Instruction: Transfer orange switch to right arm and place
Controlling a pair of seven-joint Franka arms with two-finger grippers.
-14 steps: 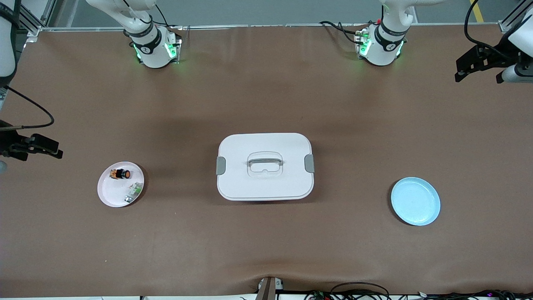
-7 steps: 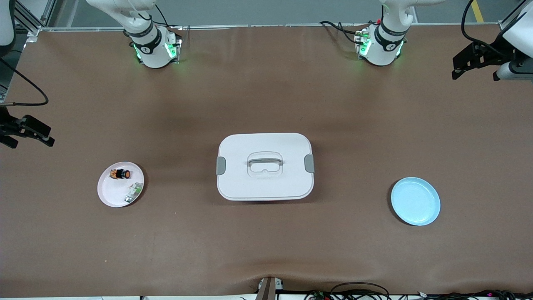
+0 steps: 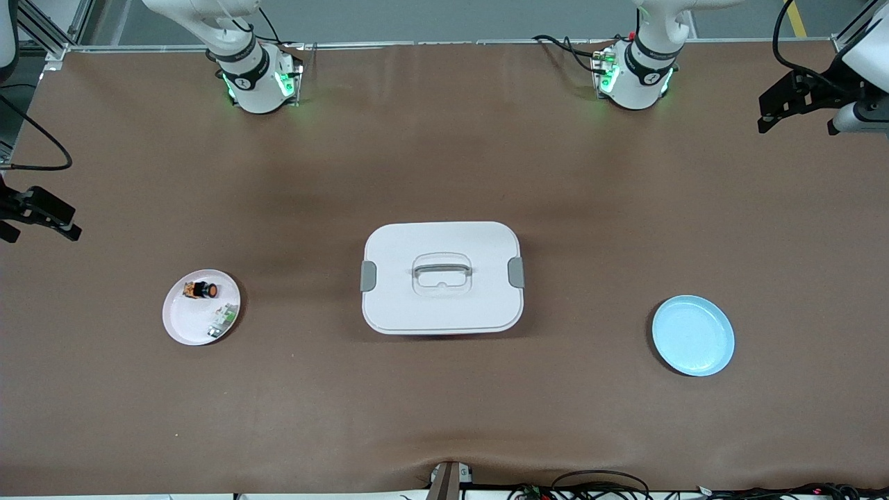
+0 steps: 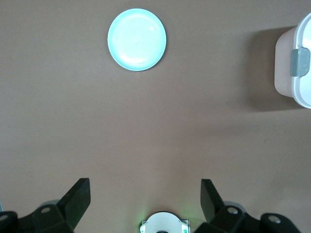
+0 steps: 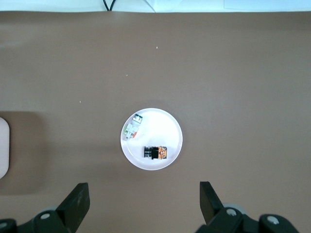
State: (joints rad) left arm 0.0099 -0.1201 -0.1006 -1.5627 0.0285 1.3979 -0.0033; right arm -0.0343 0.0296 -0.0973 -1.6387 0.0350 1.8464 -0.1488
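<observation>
Fingers of both hands stood wide apart, empty: left hand [image 4: 146, 204], right hand [image 5: 144, 206]. Orange switch [image 3: 201, 289] lay sideways in the pink plate [image 3: 182, 321], cap toward the white box [image 3: 442, 278]

table [image 3: 444, 167]: brown mat | edge: aluminium frame [image 3: 48, 35] | cables [image 3: 597, 482]

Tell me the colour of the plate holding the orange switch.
Pale pink, nearly white: the plate under the orange switch shows best in the front view.
</observation>
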